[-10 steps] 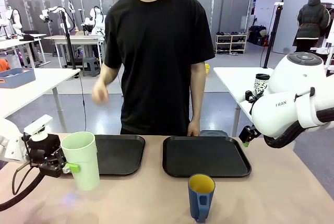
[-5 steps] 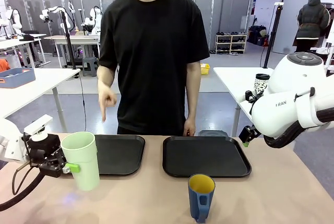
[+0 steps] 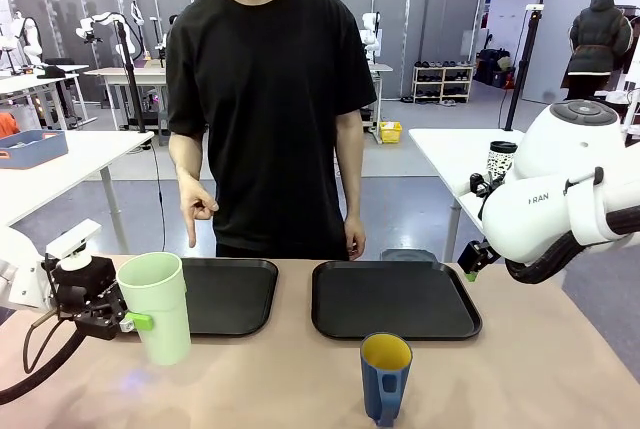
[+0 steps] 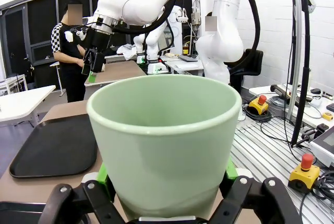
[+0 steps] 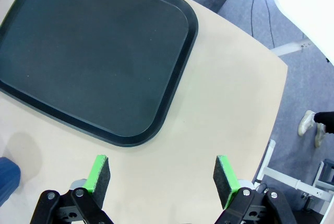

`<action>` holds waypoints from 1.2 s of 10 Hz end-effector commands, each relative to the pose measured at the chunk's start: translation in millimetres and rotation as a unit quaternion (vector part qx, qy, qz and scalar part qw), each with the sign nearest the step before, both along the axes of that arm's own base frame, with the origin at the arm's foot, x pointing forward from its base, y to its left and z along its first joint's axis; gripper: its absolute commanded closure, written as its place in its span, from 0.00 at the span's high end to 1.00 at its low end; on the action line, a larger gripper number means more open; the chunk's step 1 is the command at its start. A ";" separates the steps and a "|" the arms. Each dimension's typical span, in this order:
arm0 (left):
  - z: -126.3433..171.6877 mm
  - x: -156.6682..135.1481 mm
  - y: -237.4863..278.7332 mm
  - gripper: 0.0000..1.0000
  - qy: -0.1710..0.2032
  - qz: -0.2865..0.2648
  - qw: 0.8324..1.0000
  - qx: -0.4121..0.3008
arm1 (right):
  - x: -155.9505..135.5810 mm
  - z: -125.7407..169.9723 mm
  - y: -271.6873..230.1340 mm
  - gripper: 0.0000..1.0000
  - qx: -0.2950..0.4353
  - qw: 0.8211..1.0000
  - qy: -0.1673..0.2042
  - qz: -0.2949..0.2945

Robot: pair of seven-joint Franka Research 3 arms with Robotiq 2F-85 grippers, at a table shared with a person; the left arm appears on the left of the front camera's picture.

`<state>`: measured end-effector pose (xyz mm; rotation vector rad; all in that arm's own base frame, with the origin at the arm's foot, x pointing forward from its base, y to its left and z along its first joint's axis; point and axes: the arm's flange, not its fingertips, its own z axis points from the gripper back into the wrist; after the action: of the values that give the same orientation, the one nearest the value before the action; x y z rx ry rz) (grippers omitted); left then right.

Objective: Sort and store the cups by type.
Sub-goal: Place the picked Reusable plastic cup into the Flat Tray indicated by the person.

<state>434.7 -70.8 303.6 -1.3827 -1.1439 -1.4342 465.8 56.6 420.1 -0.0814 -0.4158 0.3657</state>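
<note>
Left gripper (image 3: 138,322), at 8 o'clock in the front view, is clamped on the pale green tumbler (image 3: 155,306) about halfway up its wall, one green pad showing on the near side. The tumbler's base hangs clear of the table (image 3: 280,379). At the tumbler's 3 o'clock lies the left black tray (image 3: 230,294), and further the same way the right black tray (image 3: 395,299). The blue mug (image 3: 385,377) stands upright at 6 o'clock, nearer than the right tray, handle toward the camera. The person's hand (image 3: 200,209) points a finger down above the left tray's far edge. The right gripper (image 3: 472,259) hangs at 3 o'clock, above the right tray's right edge.

From the left wrist, the left gripper (image 4: 166,205) has its green pads (image 4: 102,174) pressed against both sides of the tumbler (image 4: 164,140), whose open rim faces the camera. A black tray (image 4: 52,148) lies at 9 o'clock.

From the right wrist, the right gripper (image 5: 162,178) stands spread wide with nothing between its pads (image 5: 99,174), over bare table (image 5: 224,104). The right tray (image 5: 94,51) lies at 11 o'clock, and a sliver of the blue mug (image 5: 7,181) shows at 8 o'clock.
</note>
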 end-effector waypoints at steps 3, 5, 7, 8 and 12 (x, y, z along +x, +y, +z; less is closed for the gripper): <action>0.0 0.0 0.0 0.88 0.000 0.000 1.000 0.000 | 0.3 -0.8 -0.4 1.00 0.001 1.000 0.000 -0.001; 4.1 20.6 3.7 0.88 -0.014 0.005 1.000 -0.007 | 0.3 -0.8 -0.4 1.00 0.001 1.000 0.000 -0.001; 12.3 53.0 4.9 0.88 -0.018 0.006 1.000 -0.003 | 0.3 -0.8 -0.4 1.00 0.001 1.000 0.000 -0.001; 14.6 74.5 6.8 0.88 -0.021 0.012 1.000 0.003 | 0.3 -0.8 -0.4 1.00 0.001 1.000 0.000 -0.001; 29.1 146.9 12.2 0.88 -0.034 0.006 0.999 -0.012 | 0.3 -0.8 -0.4 1.00 0.001 1.000 0.000 -0.001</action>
<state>562.7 -59.7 327.4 -1.3022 -1.1832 -1.5062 465.7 56.6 420.0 -0.0814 -0.4156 0.3657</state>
